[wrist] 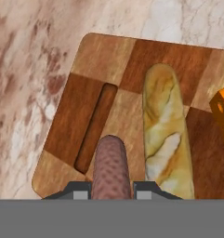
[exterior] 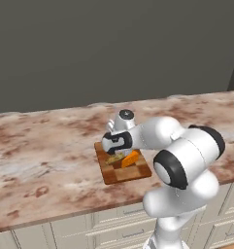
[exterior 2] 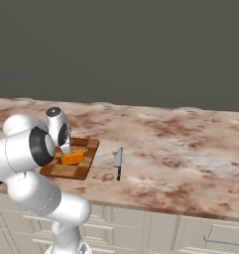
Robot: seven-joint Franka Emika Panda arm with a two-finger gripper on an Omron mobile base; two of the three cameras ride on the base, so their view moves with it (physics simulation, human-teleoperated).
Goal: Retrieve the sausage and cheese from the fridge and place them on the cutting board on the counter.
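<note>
Two fingers (wrist: 111, 191) of mine are pinching the sausage (wrist: 111, 165) above the cutting board (wrist: 92, 60), beside a tan loaf (wrist: 167, 139); the cheese (wrist: 221, 111) is lying near the board's middle.

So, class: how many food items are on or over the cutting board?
3: the sausage, held in the jaws above the cutting board; a baguette lying mid-board; the cheese beside it.

Sausage (wrist: 111, 167), reddish-brown rod, above checkered cutting board (wrist: 81, 111) on mottled counter (exterior: 45, 146). Orange cheese (exterior 2: 72, 158) wedge lies on the board.
</note>
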